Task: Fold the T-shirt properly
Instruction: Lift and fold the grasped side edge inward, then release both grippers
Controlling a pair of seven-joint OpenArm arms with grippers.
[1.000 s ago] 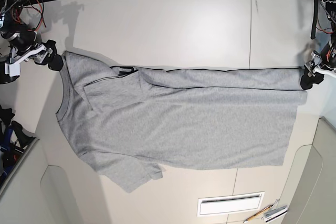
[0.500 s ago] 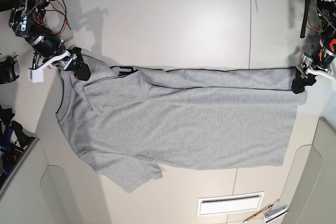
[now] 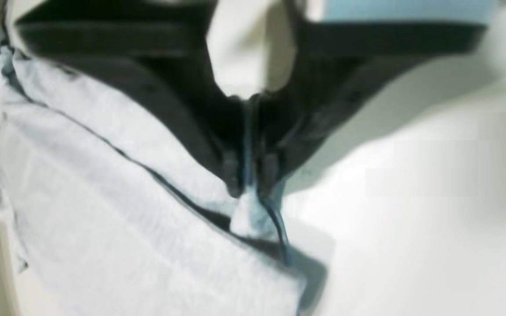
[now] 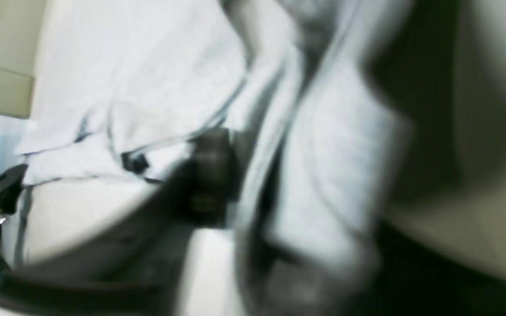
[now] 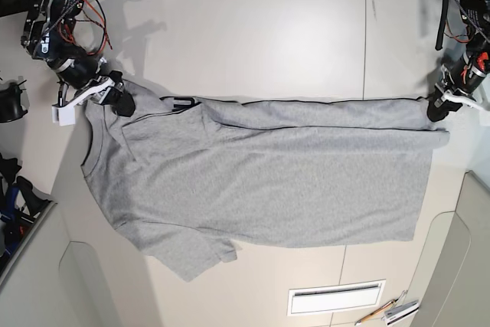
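T-shirt [image 5: 268,181]: lying flat and spread across the pale bench [image 5: 253,36], neck toward the base view's left, hem toward its right. The far long edge is turned over onto the body as a narrow strip with a dark line along its crease.

Left gripper [image 5: 438,111]: jaws clenched on the hem corner; the left wrist view shows a small nub of cloth pinched between the tips.

Right gripper [image 5: 119,103]: at the shoulder corner beside the collar, cloth bunched against it; that wrist view is too blurred to settle the grasp, so I cannot tell.

Risks, as judged:
- The pinches look shallow, so a pull could slip a corner free.
- Unequal travel of the two arms would skew the fold line.
- The near sleeve [image 5: 195,254] lies splayed and may crumple under.

Material: soft heather-grey knit, limp, ribbed collar, light wrinkling. Bench smooth, matte.
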